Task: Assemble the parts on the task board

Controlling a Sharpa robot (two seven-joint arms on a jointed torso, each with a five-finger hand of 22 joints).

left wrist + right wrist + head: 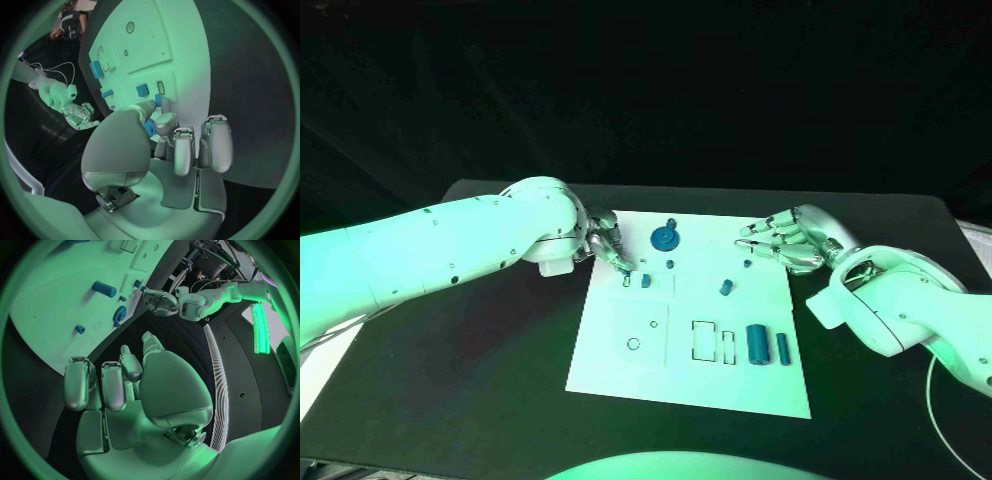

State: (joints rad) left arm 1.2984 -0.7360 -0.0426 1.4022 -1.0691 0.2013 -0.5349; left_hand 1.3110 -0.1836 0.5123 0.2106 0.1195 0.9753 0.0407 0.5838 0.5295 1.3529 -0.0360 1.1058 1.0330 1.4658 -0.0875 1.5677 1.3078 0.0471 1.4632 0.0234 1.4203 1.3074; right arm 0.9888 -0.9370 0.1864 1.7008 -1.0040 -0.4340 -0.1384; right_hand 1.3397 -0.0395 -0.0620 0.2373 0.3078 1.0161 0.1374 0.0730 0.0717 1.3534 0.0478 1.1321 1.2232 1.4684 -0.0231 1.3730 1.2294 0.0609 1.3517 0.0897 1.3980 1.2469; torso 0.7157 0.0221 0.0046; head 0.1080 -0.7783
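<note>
Risk: my left hand (pixel 606 243) pinches a small blue part (pixel 150 128) at the board (pixel 646 370); a loose pinch could drop it. Right hand (pixel 783 240) curled, holding nothing.

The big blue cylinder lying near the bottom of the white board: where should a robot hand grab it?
Probably across its middle, from above. The big blue cylinder lies flat on the white board, long sides exposed; fingers could straddle it, minding the thinner blue piece beside it.
</note>
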